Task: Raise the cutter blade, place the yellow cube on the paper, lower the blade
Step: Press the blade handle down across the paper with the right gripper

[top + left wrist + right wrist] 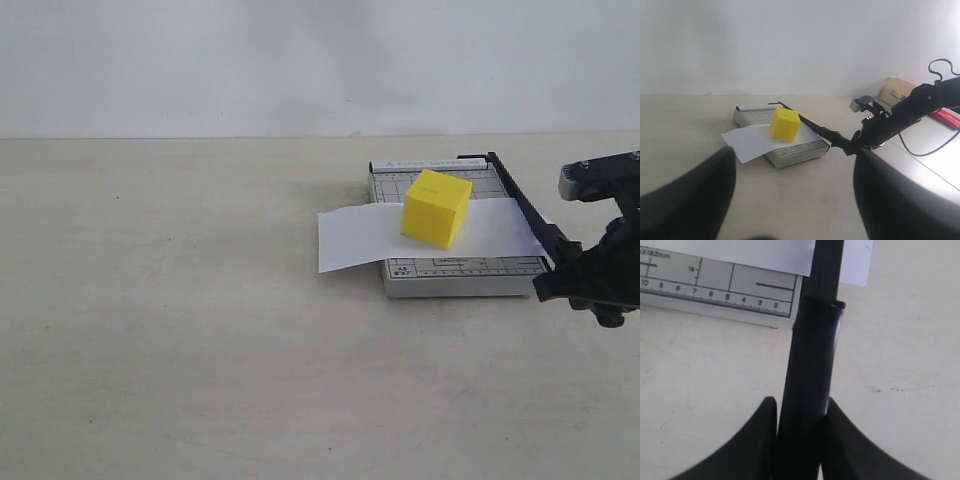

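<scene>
Right gripper [799, 440]: nearest to you in the ext. view, low at the right edge. Jaws closed on the handle [810, 370] of the cutter blade [520, 205]; wrist view shows both fingers pressed against the black handle, no gap.
Left gripper [790, 200]: jaws wide apart, holding nothing, well back from the trimmer, just looking at it. Not visible in the ext. view.
Step in hand: last one, lowering the blade. Cube's already placed, so you're on the close-down.
Blade: looks nearly down. It runs along the right side of the trimmer base [455, 278], crossing over the paper's right end. Can't tell if it's fully seated; handle end past the front corner may be slightly raised.
Paper [350, 235]: white strip lying across the base, left end hanging off onto the surface [180, 330], right end reaching under the blade line.
Yellow cube [436, 207]: sitting on the paper, about mid-base, a bit turned, clear of the blade.
Next move: I'd say press the handle straight down till it stops, then open the jaws and pull the arm back w/o dragging the handle up.
Watch: the paper may shift as the blade comes down; the cube's weight should pin it.
</scene>
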Controlling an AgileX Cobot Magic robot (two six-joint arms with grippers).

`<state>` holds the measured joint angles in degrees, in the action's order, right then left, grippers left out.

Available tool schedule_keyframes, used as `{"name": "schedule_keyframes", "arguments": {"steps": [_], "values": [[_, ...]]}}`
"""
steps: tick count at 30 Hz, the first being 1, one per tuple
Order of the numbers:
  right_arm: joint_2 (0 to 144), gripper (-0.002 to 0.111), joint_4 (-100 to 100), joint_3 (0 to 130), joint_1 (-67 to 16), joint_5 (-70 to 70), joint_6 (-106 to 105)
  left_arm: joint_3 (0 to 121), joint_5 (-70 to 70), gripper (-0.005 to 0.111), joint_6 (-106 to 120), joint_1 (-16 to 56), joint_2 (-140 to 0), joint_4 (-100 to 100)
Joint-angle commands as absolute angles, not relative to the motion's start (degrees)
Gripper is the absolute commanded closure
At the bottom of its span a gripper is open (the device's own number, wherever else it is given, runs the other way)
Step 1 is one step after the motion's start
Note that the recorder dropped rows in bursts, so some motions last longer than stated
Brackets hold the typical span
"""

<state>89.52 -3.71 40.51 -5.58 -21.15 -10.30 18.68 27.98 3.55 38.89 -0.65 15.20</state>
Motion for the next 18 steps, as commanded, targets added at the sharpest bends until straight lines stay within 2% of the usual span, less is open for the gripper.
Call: {"name": "schedule_keyframes", "arguments": {"steps": [1, 18], "values": [[93.03, 0.107, -3.31, 39.30, -5.67, -24.66, -11.96, 18.40, 27.85, 0.043, 2.98, 39.19, -0.43, 14.80], [93.38, 0.107, -3.31, 39.30, -5.67, -22.66, -12.10, 18.40, 27.85, 0.043, 2.98, 39.19, -0.43, 14.80]]}}
